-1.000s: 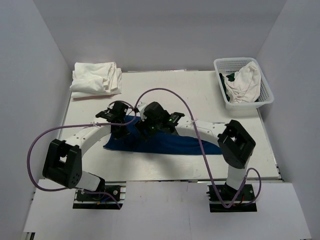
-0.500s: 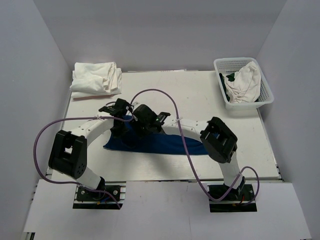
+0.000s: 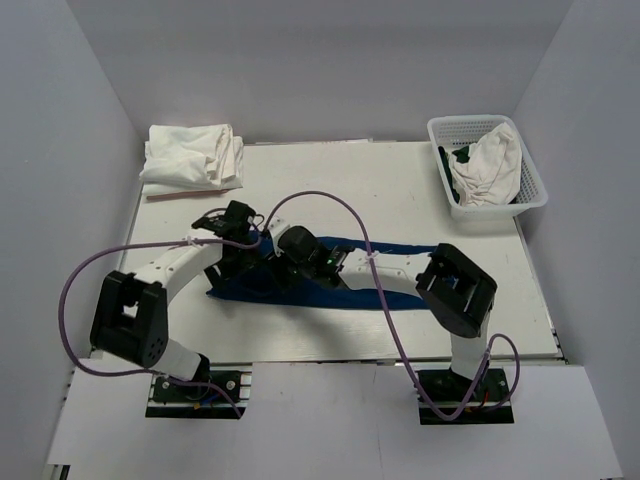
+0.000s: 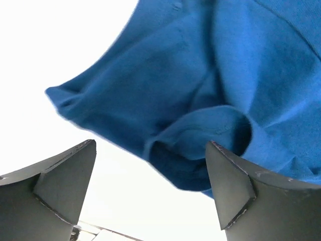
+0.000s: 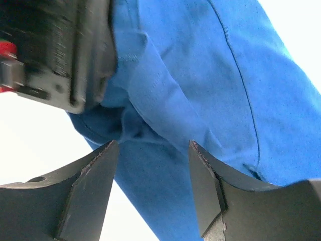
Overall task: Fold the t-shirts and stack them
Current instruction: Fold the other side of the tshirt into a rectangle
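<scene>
**A:** Entry one, blue tee (image 3: 300,296): where is it logged?

**B:** It is laid mid-desk (image 3: 400,190), drawn into a long band. The left end is bunched, with a hem (image 4: 200,135) curled into a loop.

**A:** Step in hand, and how is it best done?

**B:** It is judged to be the fold of the left end. The curled hem should be smoothed first. Both layers should then be pinched at the edge and carried level across, so that the edges are matched.

**A:** Jaws?

**B:** Left jaws: spread wide, nothing held, hung just above the hem. Right jaws: partly spread over the cloth, just beside the left ones. Nothing is seen clamped, and contact cannot be told.

**A:** Outlying entries?

**B:** White tees (image 3: 190,158): piled at the far left corner. Basket (image 3: 480,119): set far right, with one white tee (image 3: 490,165) inside.
</scene>
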Robot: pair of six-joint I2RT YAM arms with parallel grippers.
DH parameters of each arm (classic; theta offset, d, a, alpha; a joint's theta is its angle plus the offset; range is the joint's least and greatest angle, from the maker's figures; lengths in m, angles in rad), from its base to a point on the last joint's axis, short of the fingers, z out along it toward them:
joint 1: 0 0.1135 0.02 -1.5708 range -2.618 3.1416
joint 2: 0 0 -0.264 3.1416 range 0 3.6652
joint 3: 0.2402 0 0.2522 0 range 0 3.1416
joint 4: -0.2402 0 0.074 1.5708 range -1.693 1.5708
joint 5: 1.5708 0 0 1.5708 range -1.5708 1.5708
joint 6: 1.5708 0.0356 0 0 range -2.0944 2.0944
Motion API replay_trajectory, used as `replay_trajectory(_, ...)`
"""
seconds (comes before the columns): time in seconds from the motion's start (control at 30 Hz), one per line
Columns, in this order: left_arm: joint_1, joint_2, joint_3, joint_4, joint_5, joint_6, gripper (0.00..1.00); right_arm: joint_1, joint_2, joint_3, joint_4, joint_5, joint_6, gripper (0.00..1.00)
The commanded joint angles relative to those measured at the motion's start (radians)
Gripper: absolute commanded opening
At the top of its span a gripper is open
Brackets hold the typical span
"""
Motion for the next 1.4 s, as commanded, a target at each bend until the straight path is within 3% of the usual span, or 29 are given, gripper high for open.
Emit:
replay_trajectory(0.0, 0.025, -0.118, 0.014, -0.099, -0.111, -0.052, 1.0, 0.013, -0.003, 0.045, 0.078, -0.017, -0.034, 0.64)
replay_trajectory(0.2, 0.055, -0.216, 0.033, -0.202, -0.181, -0.073, 1.0, 0.039, 0.05, 0.114, 0.036, 0.038, -0.032, 0.64)
replay_trajectory(0.5, 0.075, -0.284, 0.014, -0.247, -0.214, -0.073, 1.0, 0.083, 0.203, 0.317, -0.185, 0.317, 0.053, 0.64)
replay_trajectory(0.6, 0.075, -0.284, 0.004, -0.209, -0.182, -0.049, 1.0, 0.08, 0.214, 0.335, -0.23, 0.393, 0.093, 0.55)
replay_trajectory(0.77, 0.075, -0.264, -0.005, -0.137, -0.131, 0.008, 1.0, 0.08, 0.199, 0.345, -0.333, 0.506, 0.136, 0.29)
replay_trajectory(0.83, 0.075, -0.253, -0.005, -0.097, -0.105, 0.026, 1.0, 0.082, 0.171, 0.322, -0.329, 0.528, 0.143, 0.23)
replay_trajectory(0.9, 0.075, -0.242, -0.015, -0.071, -0.065, 0.053, 1.0, 0.08, 0.154, 0.302, -0.314, 0.549, 0.15, 0.1)
replay_trajectory(1.13, 0.066, -0.232, -0.024, 0.044, 0.082, 0.172, 1.0, 0.082, 0.068, 0.217, -0.334, 0.485, 0.088, 0.08)
replay_trajectory(1.27, 0.057, -0.253, -0.057, 0.145, 0.292, 0.275, 1.0, 0.083, -0.033, 0.107, -0.236, 0.353, -0.023, 0.1)
replay_trajectory(1.37, 0.057, -0.262, -0.099, 0.207, 0.392, 0.304, 1.0, 0.082, -0.047, 0.099, -0.273, 0.299, -0.057, 0.12)
